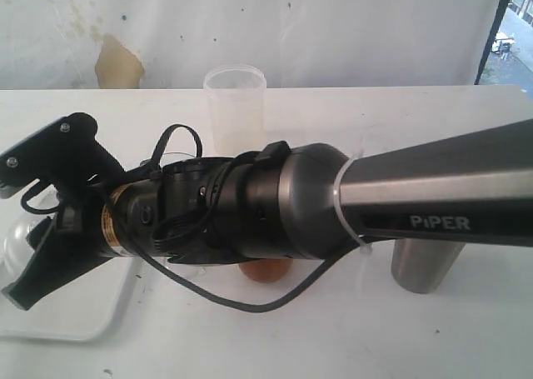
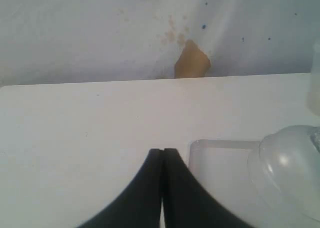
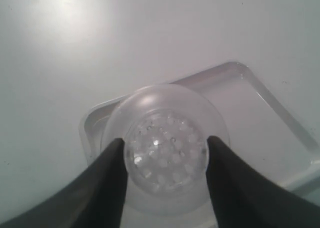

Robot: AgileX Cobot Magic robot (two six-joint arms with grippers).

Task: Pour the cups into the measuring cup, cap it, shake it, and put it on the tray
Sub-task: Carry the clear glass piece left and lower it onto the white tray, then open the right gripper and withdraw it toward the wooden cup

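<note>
A white tabletop (image 1: 333, 337) meets a stained white wall. The right pincer (image 3: 165, 139) clasps the clear lid from both sides above a corner of the tray (image 3: 260, 87). The left pincer (image 2: 162, 153) is clenched on nothing, near the tray's rim.

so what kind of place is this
Probably a robot test bench rather than a kitchen: a bare white table in front of a stained white sheet, a PiPER arm reaching across it, and a steel cup, tumbler and tray laid out like props.
</note>
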